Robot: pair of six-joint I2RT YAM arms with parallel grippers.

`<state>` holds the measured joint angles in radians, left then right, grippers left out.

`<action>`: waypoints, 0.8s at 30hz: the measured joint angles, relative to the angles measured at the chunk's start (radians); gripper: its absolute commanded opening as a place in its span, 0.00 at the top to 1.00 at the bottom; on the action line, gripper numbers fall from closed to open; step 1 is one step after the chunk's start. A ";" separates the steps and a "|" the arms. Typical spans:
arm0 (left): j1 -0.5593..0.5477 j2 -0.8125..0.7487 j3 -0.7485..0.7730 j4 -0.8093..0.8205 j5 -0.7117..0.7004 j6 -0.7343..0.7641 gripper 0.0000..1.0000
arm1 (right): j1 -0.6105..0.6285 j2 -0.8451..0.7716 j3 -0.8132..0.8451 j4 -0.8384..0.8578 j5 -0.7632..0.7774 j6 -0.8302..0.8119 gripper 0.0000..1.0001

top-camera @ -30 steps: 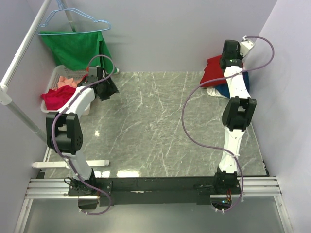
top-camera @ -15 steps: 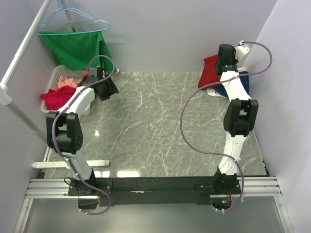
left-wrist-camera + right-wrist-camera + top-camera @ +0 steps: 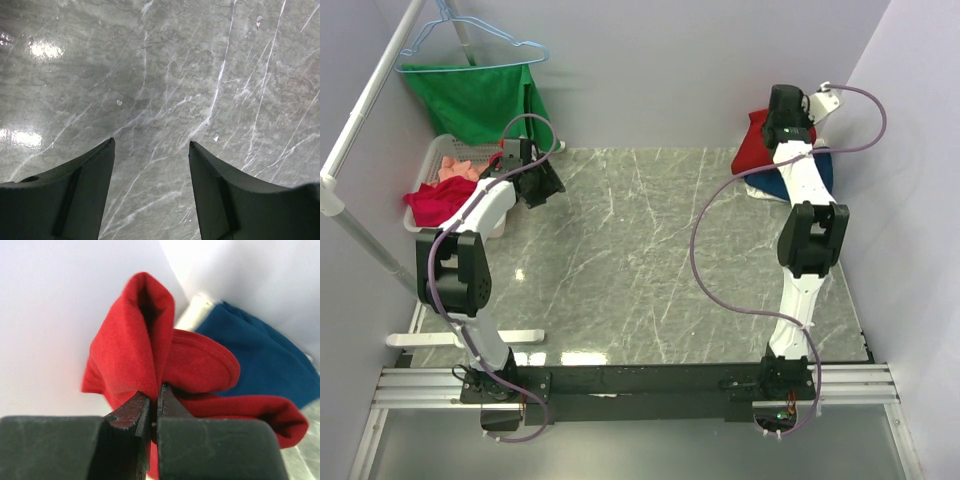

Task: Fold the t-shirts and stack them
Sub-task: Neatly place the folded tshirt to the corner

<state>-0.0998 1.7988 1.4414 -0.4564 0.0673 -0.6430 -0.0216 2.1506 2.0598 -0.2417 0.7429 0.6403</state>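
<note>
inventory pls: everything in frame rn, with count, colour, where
red t-shirt: 1, deep red, far right corner, bunched
blue t-shirt: 1, dark blue, beside the red one
crimson t-shirt: 1, crimson, in the basket, over its near rim
salmon-pink t-shirt: 1, pink, in the basket, behind the crimson one
basket: 1, white, far left
green garment: 1, green, hanging behind the basket
hanger: 1, light-blue wire, carrying the green garment
rail: 1, white, slanting at far left
table: 1, grey marble
left gripper: open, over bare table
right gripper: shut on a fold of the red t-shirt
</note>
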 measured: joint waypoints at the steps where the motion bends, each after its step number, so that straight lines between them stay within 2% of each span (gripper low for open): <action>1: 0.000 0.001 0.000 0.000 0.000 0.000 0.34 | 0.000 0.018 0.011 -0.022 0.008 0.004 1.00; 11: 0.000 0.013 0.002 -0.005 0.008 0.000 0.34 | -0.011 0.184 0.119 -0.228 0.069 0.055 1.00; 14: -0.001 0.013 0.002 -0.005 0.014 0.000 0.34 | -0.031 0.235 0.208 -0.291 0.092 0.057 1.00; 17: -0.002 0.013 0.002 -0.005 0.015 0.000 0.34 | -0.054 0.261 0.245 -0.308 0.114 0.032 1.00; 24: -0.009 0.013 0.002 -0.019 0.016 0.000 0.34 | -0.112 0.263 0.203 -0.308 0.131 -0.024 1.00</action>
<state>-0.1085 1.8118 1.4437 -0.4755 0.0834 -0.6426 -0.1337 2.4138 2.2631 -0.5495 0.8742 0.6159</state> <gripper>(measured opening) 0.660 0.032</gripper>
